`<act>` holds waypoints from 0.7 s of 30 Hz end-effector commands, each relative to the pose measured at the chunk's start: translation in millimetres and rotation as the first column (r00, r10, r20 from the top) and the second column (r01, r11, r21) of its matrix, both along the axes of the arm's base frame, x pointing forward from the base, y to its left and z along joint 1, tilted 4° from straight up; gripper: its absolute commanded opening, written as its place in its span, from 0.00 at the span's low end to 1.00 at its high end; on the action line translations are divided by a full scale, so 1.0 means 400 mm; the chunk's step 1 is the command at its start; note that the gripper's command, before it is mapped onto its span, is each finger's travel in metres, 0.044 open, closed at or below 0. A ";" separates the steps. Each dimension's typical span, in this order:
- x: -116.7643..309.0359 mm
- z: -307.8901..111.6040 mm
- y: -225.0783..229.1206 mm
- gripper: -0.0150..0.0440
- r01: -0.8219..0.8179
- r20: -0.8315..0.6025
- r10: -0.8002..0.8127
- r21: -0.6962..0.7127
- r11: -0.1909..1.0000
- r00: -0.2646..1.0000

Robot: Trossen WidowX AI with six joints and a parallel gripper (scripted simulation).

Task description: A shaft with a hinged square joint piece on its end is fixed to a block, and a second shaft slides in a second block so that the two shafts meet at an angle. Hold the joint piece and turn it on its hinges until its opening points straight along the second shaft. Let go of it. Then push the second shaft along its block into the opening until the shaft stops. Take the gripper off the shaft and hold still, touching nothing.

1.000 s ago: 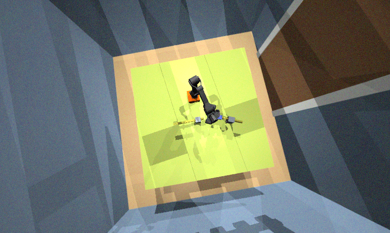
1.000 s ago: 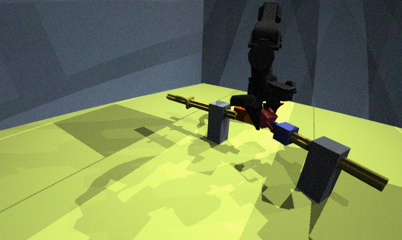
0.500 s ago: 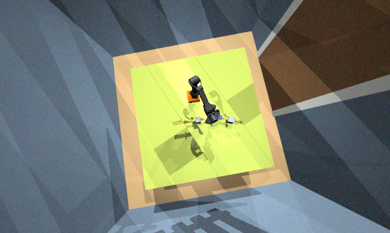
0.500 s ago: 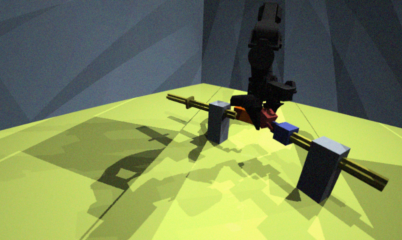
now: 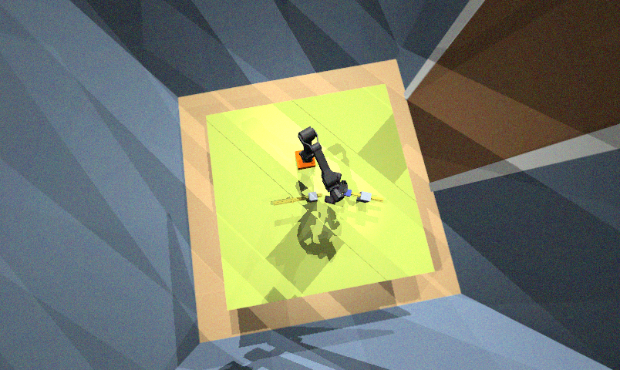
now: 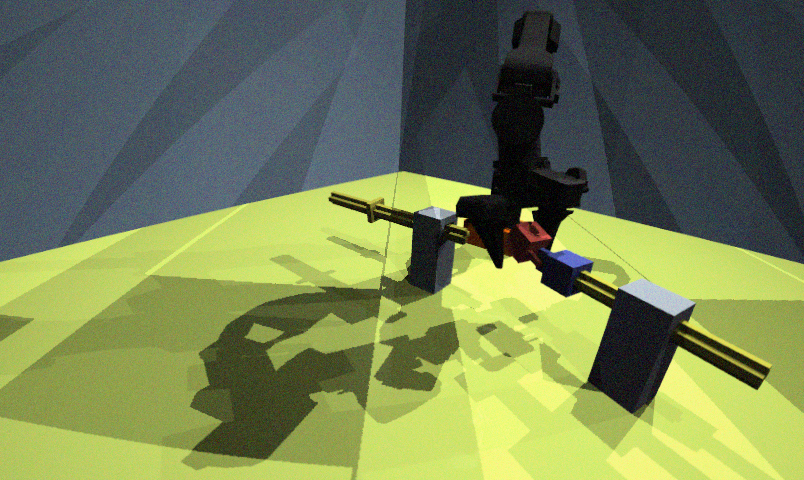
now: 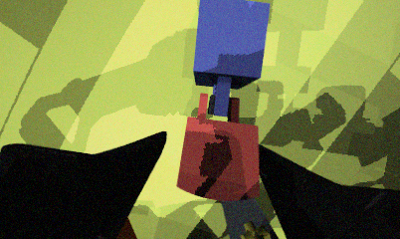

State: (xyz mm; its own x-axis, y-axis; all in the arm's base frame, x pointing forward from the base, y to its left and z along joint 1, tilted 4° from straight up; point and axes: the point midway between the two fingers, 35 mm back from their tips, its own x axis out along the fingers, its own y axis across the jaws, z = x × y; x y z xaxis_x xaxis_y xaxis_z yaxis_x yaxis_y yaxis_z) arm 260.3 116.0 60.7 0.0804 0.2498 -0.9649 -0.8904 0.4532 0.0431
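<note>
The red joint piece (image 6: 528,242) (image 7: 218,161) is hinged to a blue part (image 5: 348,193) (image 6: 567,272) (image 7: 232,40) on the first shaft (image 5: 375,199) (image 6: 721,355), which passes through the right grey block (image 5: 364,196) (image 6: 638,344). My gripper (image 6: 526,254) (image 7: 209,141) is open around the red piece. In the wrist view a gap shows at the left finger, while the right finger is close against or beside the piece. The second shaft (image 5: 281,200) (image 6: 394,213) passes through the left grey block (image 5: 312,196) (image 6: 433,255), its near end apart from the red piece. The red piece's opening is hidden.
The orange base plate (image 5: 305,166) (image 6: 483,236) of the arm is behind the shafts. A collar (image 6: 374,209) sits on the outer part of the second shaft. The green mat (image 5: 372,247) lies on a wooden table (image 5: 191,183). Dark shadows cross the mat.
</note>
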 end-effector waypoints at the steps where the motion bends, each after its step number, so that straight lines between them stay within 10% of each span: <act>1: 0.000 0.000 0.000 1.00 0.000 0.001 0.000 -0.001 1.000 1.000; 21: 0.005 0.060 0.006 1.00 -0.049 -0.189 -0.020 -0.353 0.934 0.982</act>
